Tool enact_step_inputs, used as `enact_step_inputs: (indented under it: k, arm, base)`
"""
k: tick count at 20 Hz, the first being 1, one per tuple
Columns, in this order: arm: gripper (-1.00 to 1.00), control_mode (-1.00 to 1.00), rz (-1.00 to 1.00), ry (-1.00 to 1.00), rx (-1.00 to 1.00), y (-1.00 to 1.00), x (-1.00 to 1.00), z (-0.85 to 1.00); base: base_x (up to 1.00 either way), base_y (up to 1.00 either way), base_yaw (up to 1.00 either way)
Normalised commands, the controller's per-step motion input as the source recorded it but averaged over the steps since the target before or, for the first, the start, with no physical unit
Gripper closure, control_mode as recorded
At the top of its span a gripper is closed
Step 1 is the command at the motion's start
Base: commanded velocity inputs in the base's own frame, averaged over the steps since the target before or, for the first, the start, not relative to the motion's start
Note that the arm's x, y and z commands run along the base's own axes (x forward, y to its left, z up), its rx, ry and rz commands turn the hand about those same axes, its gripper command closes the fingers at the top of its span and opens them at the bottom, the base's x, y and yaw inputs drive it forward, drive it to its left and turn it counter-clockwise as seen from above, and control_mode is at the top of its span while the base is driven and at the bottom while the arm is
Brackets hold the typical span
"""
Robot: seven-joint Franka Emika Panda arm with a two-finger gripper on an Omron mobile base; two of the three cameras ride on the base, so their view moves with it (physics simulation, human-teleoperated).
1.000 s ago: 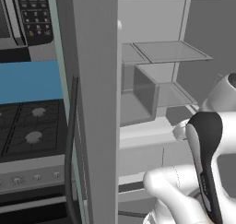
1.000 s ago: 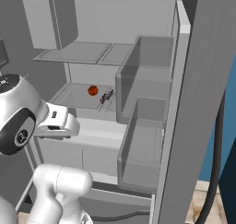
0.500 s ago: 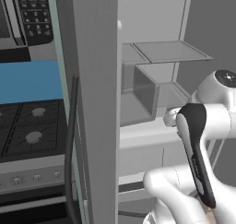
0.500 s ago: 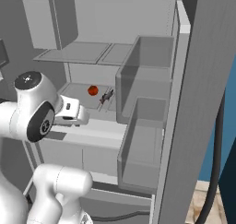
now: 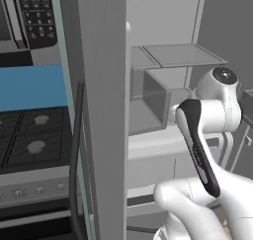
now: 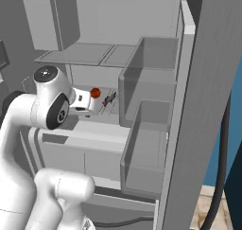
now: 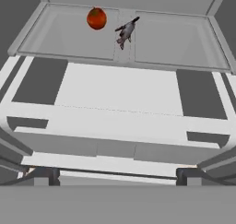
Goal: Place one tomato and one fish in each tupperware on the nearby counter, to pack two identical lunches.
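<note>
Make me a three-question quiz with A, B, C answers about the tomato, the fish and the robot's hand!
1. Where is the tomato?
A. on the stove
B. on a fridge shelf beside the fish
C. in the gripper

2. How many tomatoes show?
A. one
B. two
C. three

3. What is the gripper doing?
A. holding the fish
B. holding the tomato
C. open, holding nothing

Answers: 1 B, both lie together at the shelf's back. 2 A, a single red ball shows. 3 C, the fingertips stand wide apart with nothing between.
</note>
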Motion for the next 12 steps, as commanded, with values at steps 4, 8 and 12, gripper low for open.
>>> enact_step_inputs:
  k: [4, 8, 12]
  arm:
    - [-1.00, -1.00, 0.00, -0.12, 0.00, 0.00, 0.55, -0.22]
    - [-1.00, -1.00, 0.00, -0.16, 0.00, 0.00, 0.44, -0.27]
    - [-1.00, -1.00, 0.00, -0.17, 0.00, 0.00, 0.40, -0.19]
  base:
    - [0.00, 0.00, 0.00]
    - [0.00, 0.00, 0.00]
    - [0.00, 0.00, 0.00]
